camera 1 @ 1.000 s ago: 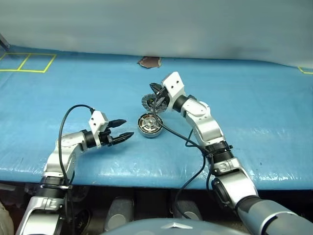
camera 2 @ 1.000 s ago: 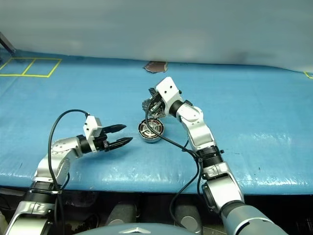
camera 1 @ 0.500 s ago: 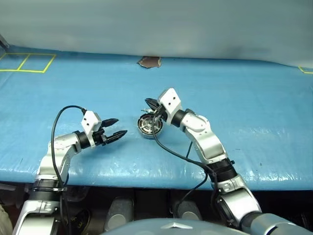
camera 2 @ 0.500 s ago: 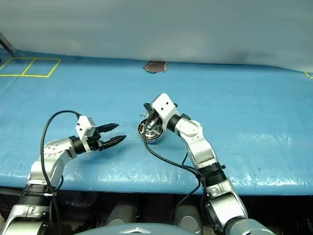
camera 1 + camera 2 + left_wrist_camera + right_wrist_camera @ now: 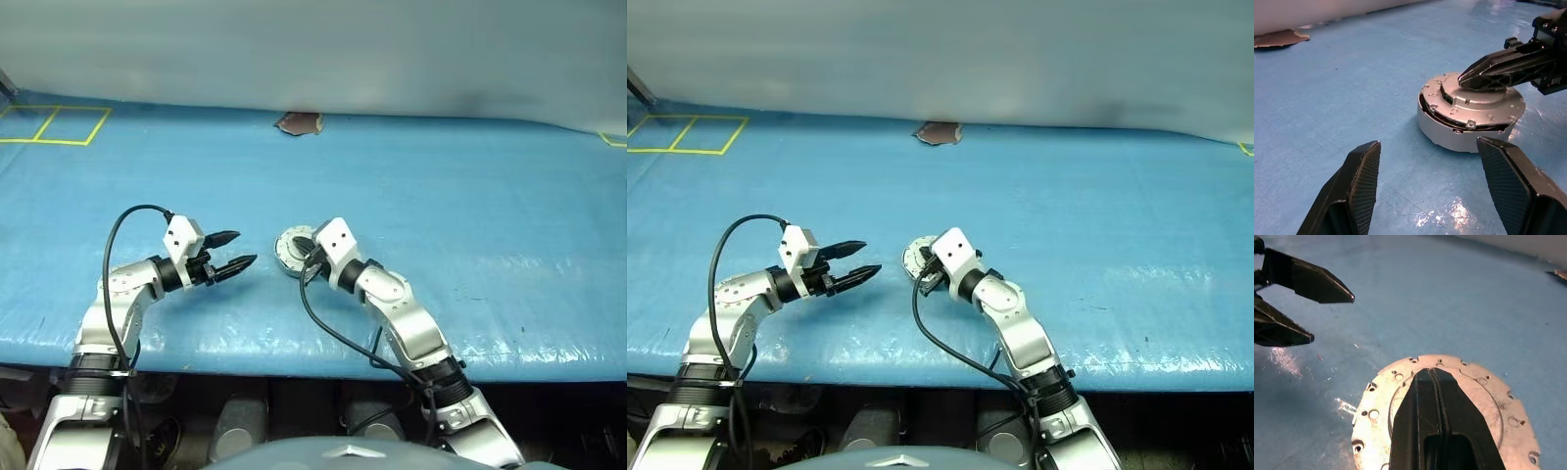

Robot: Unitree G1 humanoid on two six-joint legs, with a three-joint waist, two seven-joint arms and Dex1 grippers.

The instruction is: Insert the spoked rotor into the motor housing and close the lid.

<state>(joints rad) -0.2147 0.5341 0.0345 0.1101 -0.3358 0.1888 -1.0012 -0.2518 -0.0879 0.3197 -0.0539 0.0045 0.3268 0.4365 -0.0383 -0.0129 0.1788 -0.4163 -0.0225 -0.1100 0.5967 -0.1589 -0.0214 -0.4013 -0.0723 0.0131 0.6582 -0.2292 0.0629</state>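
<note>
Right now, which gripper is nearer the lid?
Right. The right gripper rests shut on top of the lid; the left gripper hangs open beside it, apart.

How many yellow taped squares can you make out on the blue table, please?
2, side by side at the table's far left corner: one nearer the middle, one cut off by the picture's edge. More may lie beyond it.

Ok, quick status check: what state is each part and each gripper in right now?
lid: folded down over the housing, a thin dark gap at its edge
motor housing: upright on the blue table, covered by the lid
right gripper: shut, tips on top of the lid
left gripper: open, empty, beside the housing and apart from it
</note>
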